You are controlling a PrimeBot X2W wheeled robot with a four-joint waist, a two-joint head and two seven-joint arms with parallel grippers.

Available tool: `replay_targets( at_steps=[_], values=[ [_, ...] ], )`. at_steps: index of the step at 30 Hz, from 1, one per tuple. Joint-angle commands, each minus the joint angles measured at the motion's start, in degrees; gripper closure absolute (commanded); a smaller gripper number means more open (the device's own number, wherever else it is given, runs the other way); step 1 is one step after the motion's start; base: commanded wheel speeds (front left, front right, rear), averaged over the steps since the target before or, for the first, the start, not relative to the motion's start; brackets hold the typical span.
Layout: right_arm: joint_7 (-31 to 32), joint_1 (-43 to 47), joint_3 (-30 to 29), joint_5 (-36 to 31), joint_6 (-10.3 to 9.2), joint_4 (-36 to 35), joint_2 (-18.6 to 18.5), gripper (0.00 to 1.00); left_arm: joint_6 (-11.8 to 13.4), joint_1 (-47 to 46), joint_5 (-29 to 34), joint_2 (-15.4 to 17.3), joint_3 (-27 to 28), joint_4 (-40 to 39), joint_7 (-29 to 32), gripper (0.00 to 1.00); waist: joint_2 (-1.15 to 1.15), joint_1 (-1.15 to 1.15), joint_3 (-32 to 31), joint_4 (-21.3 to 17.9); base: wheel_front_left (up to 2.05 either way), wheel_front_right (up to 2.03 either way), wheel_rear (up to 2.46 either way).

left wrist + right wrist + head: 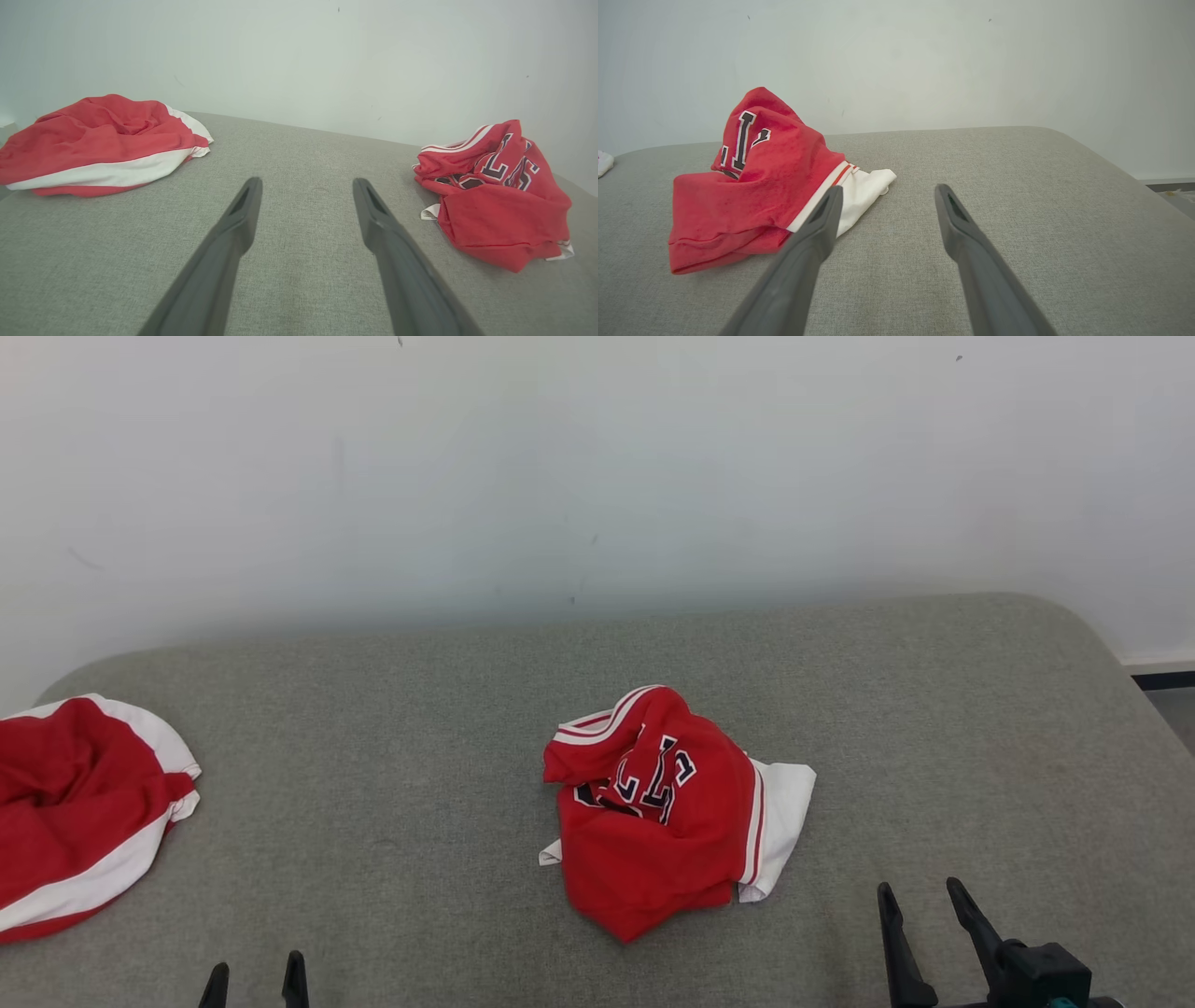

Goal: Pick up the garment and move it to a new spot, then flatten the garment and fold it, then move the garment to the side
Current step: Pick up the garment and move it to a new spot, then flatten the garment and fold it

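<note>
The right gripper (918, 889) stood at the near edge, fingers spread and empty, as did the left gripper (257, 966). The crumpled red jersey (653, 821) lay at the middle of the grey pad (420, 709), far-left of the right gripper, which was judged the nearer arm.

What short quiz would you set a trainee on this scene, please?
1. True or false: the left hand grips the lettered garment.
2. Where does the other red garment lie on the grey surface? A: at the robot's left edge. B: at its right edge. C: on top of the lettered garment.
3. Fill in: the right hand stands ____ and empty.
Key: 1 false; 2 A; 3 open.
</note>
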Motion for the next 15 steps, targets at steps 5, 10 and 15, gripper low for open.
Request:
replay_targets(
  at_steps=[5, 10, 15],
  values=[
    [-0.2, 0.6, -0.1, -0.5, 0.04, -0.2, -0.3, 0.0, -0.8, 0.3, 1.1, -0.9, 1.4, -0.7, -0.1, 0.0, 0.0, 0.01, -0.1, -0.4, 0.0, 0.0, 0.0],
    [-0.2, 0.4, 0.3, 0.0, 0.05, 0.0, -0.1, 0.0, -1.3, -0.3, 1.8, -1.6, 2.0, -0.7, -0.1, 0.0, 0.0, 0.01, -0.2, -0.6, 0.0, 0.0, 0.0],
    [0.2, 0.1, 0.6, -0.1, 0.04, -0.3, 0.0, 0.0, -1.8, -1.5, 2.2, -2.1, 2.0, -0.4, -0.1, 0.0, 0.0, 0.01, 0.1, -0.5, 0.0, 0.0, 0.0]
  ],
)
